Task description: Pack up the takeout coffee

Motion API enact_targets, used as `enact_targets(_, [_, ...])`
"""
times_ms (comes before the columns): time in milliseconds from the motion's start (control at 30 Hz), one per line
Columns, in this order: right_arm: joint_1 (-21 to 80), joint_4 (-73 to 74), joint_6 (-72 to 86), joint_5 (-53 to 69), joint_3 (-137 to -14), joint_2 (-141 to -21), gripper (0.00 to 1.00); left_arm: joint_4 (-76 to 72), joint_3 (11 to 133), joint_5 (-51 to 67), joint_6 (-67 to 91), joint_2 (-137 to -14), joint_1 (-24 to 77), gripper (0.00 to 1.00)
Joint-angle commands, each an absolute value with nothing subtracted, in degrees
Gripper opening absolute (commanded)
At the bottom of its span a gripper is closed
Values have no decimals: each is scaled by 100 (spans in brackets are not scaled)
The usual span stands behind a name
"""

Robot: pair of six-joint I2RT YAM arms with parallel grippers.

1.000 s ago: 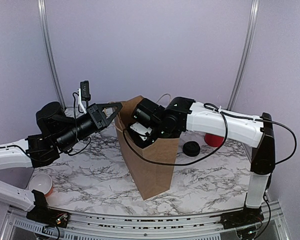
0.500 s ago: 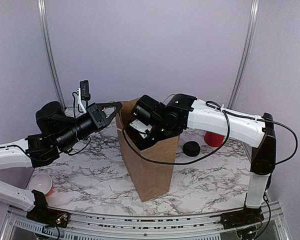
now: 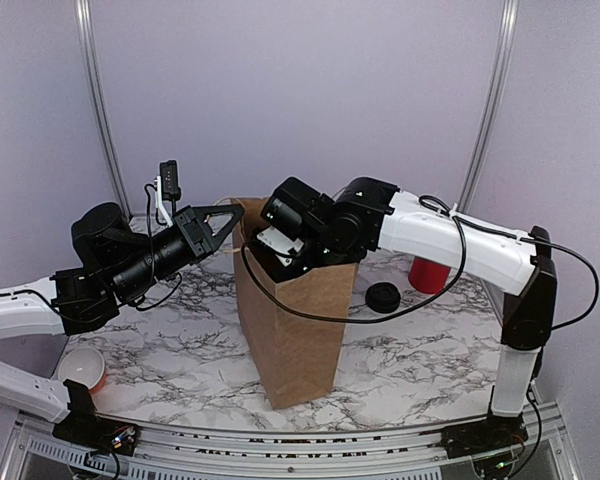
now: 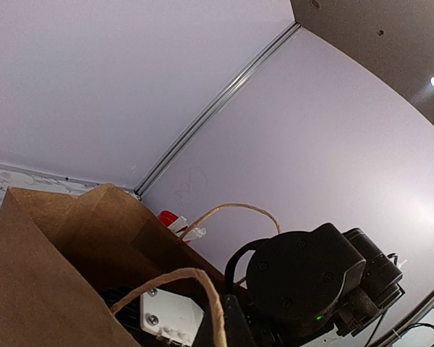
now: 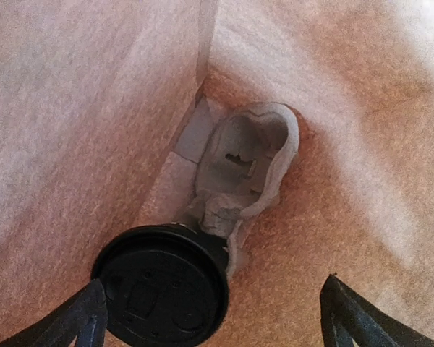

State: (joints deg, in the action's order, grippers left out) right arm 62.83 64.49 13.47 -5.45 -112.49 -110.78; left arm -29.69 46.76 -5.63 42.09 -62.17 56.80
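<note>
Risen slightly since before, the right gripper [image 5: 211, 307] hangs wide open above the takeout coffee [image 5: 159, 285], which stands on the floor of the brown paper bag [image 3: 295, 320], while the left gripper [image 3: 228, 214], closure unclear, probably steadies the rim.

Bag [image 3: 295, 320] at centre of table [image 3: 180, 350]. Coffee cup [image 5: 160, 295] inside on its floor, tray [image 5: 246, 170] at cup's 1 o'clock. Loose lid [image 3: 382, 297] at bag's 3 o'clock.

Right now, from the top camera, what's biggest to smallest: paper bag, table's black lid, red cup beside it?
1. paper bag
2. red cup and black lid: look alike; cup partly hidden.
</note>
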Motion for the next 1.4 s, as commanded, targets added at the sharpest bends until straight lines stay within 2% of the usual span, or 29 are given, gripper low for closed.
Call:
enact_targets(0, [6346,6427,1433,-672,-11510,-10854,100,-2944,4813,-575,4148,-6166,5695,0])
enact_targets(1000, [6311,6278,1515,-1182,-11795,-10677,100,-2936,4624,-618,4164,-5992,5695,0])
enact_targets(1367, [6204,6174,1467,-1037,-11728,-10961,100,-2929,4869,158,4188,-6413,5757,0])
